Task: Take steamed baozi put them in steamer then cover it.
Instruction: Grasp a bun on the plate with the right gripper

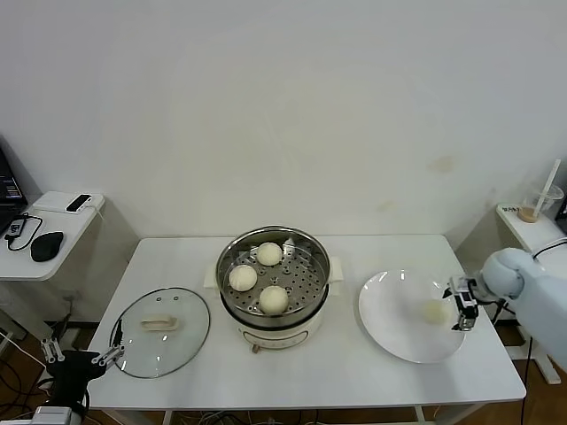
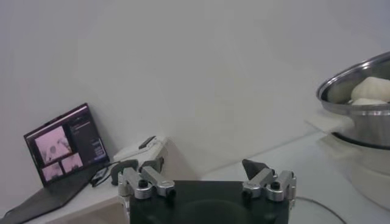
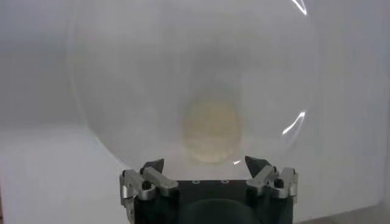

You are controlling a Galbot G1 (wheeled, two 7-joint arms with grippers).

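The steel steamer (image 1: 307, 276) stands mid-table on its cream base, uncovered, with three baozi (image 1: 269, 254) on the perforated tray. A fourth baozi (image 1: 433, 312) lies on the white plate (image 1: 390, 305) to the right. My right gripper (image 1: 462, 304) hovers at the plate's right rim, open, just beside that bun. In the right wrist view the baozi (image 3: 211, 131) sits a short way ahead of the open right gripper (image 3: 204, 163). The glass cover (image 1: 161, 332) lies flat on the table's left. My left gripper (image 1: 84, 354) waits open off the front left corner; it is the left gripper (image 2: 204, 165) in its own wrist view, facing the back wall.
A side table at the left carries a mouse (image 1: 46, 245) and a phone (image 1: 78, 203); a laptop (image 2: 64, 143) shows in the left wrist view. A small shelf at the right holds a cup with a straw (image 1: 540, 204). A white wall stands behind the table.
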